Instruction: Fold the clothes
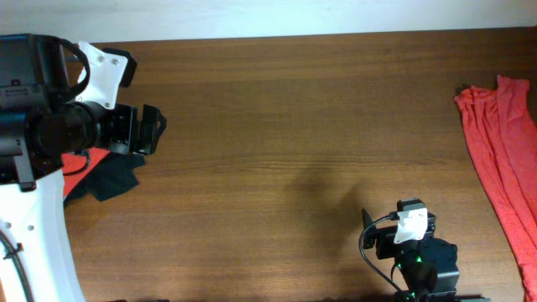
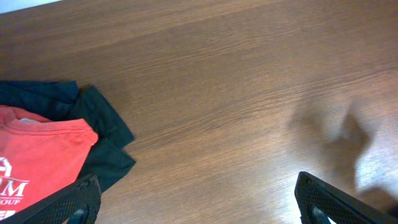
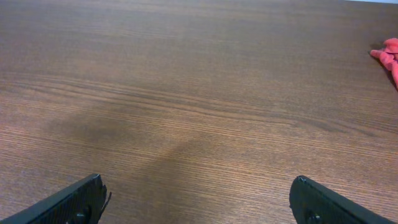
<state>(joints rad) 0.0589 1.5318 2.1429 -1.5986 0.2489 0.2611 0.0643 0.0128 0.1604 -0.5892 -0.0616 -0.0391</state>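
An orange-red garment (image 1: 503, 159) lies crumpled in a long strip at the table's right edge; its tip shows in the right wrist view (image 3: 388, 53). A folded orange-red tee with white lettering (image 2: 37, 162) rests on dark navy garments (image 2: 99, 124) at the left, partly under the left arm in the overhead view (image 1: 94, 156). My left gripper (image 2: 199, 205) is open and empty over bare wood, just right of that pile; it also shows in the overhead view (image 1: 151, 130). My right gripper (image 3: 199, 202) is open and empty near the table's front edge (image 1: 398, 220), far left of the crumpled garment.
The brown wooden table (image 1: 294, 126) spans the whole view. The dark navy pile (image 1: 113, 180) sticks out below the left arm. The left arm's white link fills the lower left corner.
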